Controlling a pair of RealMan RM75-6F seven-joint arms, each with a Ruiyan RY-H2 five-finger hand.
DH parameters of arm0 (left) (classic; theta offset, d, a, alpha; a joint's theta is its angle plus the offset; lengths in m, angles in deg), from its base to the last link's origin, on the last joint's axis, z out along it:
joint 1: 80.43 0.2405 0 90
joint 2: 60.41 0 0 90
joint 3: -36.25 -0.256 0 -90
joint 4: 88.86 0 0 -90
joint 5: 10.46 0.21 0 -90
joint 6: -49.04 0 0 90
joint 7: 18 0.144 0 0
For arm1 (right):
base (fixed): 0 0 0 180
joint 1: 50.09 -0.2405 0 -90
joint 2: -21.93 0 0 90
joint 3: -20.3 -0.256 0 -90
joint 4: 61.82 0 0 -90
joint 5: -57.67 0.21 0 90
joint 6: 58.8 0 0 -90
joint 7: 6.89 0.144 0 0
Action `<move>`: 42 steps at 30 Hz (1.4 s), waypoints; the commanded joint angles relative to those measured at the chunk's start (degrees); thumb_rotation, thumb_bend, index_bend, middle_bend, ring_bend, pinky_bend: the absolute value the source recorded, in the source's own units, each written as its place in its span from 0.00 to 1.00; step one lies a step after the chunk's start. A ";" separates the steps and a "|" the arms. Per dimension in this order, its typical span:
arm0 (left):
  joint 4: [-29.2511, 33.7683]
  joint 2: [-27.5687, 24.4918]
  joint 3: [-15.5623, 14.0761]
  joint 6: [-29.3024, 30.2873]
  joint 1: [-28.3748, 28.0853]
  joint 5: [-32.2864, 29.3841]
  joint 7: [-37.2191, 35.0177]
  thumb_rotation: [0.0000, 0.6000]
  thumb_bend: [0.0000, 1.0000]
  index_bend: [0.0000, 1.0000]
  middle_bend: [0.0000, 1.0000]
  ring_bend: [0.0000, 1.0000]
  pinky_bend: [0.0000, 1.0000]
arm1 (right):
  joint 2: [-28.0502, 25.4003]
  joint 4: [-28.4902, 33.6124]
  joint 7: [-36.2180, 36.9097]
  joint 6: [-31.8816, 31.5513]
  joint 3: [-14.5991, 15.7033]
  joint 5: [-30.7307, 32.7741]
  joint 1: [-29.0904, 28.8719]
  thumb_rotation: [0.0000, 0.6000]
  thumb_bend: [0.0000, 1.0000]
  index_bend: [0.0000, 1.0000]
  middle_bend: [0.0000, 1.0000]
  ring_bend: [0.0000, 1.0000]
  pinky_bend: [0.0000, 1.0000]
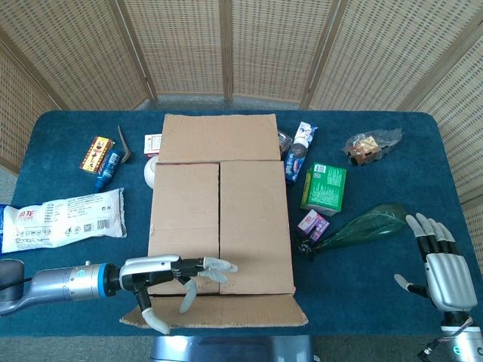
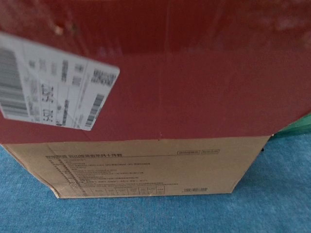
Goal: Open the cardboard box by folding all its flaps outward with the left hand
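Observation:
The cardboard box [image 1: 219, 219] stands mid-table in the head view. Its far flap [image 1: 219, 137] lies folded outward. The two inner flaps [image 1: 185, 219] are down, meeting along a centre seam. The near flap [image 1: 226, 311] hangs outward toward me. My left hand [image 1: 177, 277] rests at the box's near edge, fingers spread, some over the left inner flap and the thumb over the near flap. In the chest view that flap's red face [image 2: 194, 73], with its white shipping label [image 2: 53, 97], fills the top above the box wall [image 2: 146, 170]. My right hand [image 1: 444, 271] stays open at the front right, holding nothing.
A white snack bag [image 1: 60, 219], a blue tube [image 1: 109, 170] and a red packet [image 1: 96, 151] lie left of the box. To its right lie a green carton [image 1: 324, 186], a green bottle [image 1: 362, 226], a small purple box [image 1: 312, 225] and a wrapped snack [image 1: 370, 145].

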State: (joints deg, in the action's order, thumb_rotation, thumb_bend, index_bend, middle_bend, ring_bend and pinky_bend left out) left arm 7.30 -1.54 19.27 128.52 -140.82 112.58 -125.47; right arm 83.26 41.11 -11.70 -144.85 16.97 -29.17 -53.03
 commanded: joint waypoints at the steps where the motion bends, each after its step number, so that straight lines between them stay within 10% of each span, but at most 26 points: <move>1: 0.59 0.28 -0.63 -0.73 -0.65 0.46 0.76 1.00 0.07 0.00 0.00 0.13 0.56 | -0.03 0.00 0.04 -0.01 -0.03 0.02 0.00 1.00 0.08 0.00 0.00 0.00 0.09; 10: 1.44 0.91 -2.30 -4.01 -2.07 -0.40 3.99 1.00 0.07 0.00 0.00 0.12 0.53 | -0.31 0.11 0.51 -0.15 0.01 -0.04 0.10 1.00 0.08 0.00 0.00 0.00 0.09; 18: 4.80 -0.81 -0.76 -8.71 -0.66 -7.12 16.91 1.00 0.07 0.00 0.00 0.00 0.11 | -0.36 0.20 0.50 -0.07 0.08 -0.11 0.09 1.00 0.08 0.00 0.00 0.00 0.09; 42: 11.26 -4.81 9.50 -23.34 6.45 -32.16 76.83 1.00 0.07 0.11 0.05 0.02 0.15 | -0.92 0.71 1.23 -0.54 0.05 -0.36 0.34 1.00 0.08 0.00 0.00 0.00 0.09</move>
State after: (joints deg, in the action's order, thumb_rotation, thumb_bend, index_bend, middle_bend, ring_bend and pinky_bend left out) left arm 18.10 -5.65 27.12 106.80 -135.44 83.14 -52.56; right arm 82.35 41.82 -10.46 -145.40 17.03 -29.53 -52.69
